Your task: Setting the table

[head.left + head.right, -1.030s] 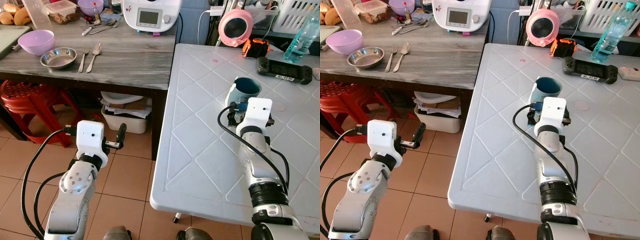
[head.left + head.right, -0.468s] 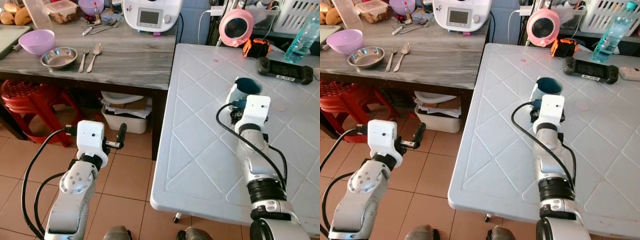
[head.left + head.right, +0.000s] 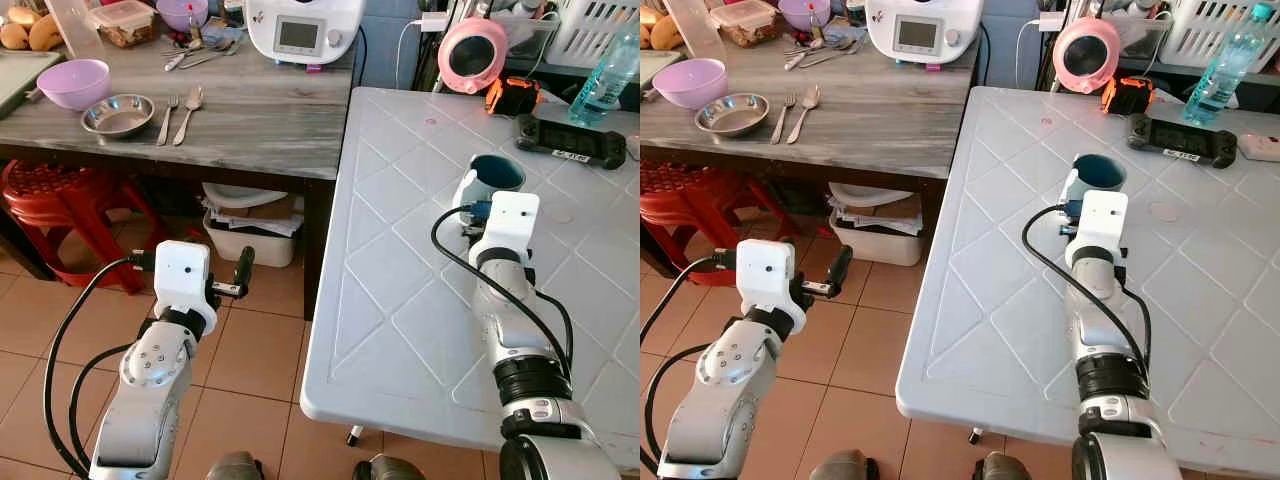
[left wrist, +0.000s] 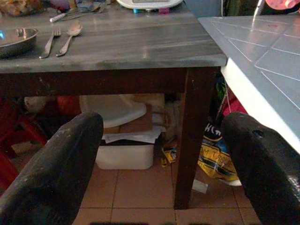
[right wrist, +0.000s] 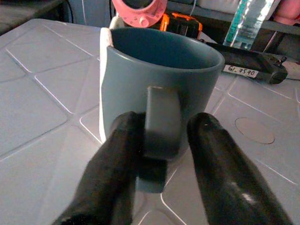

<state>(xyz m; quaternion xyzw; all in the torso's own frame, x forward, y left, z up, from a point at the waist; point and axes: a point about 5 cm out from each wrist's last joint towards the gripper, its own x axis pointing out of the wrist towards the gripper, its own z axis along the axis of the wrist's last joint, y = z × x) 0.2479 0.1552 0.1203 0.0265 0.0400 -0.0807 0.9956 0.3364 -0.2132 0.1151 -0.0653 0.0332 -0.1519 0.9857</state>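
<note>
A white table point(image 3: 400, 300) with a diamond-patterned top stands on the robot's right; a grey wooden counter point(image 3: 250, 110) stands just beside it on the left. A blue mug point(image 3: 492, 177) stands upright on the white table, toward its far half.

The right gripper point(image 5: 159, 154) reaches forward over the table, arm stretched nearly straight, wrist level with the mug. Its two black fingers point(image 5: 112, 164) straddle the mug's handle, one on each side. The left finger looks to be touching the handle; a small gap shows on the other side, so the grip seems loose rather than clamped.

The step in hand appears to be closing on the mug's handle to grasp it. To do it well, the mug should sit flat until the fingers hold the handle firmly, and the gripper should then lift straight up so it does not tip the mug.

The left gripper point(image 4: 159, 154) hangs idle over the floor beside the counter, fingers wide apart, holding nothing.
</note>
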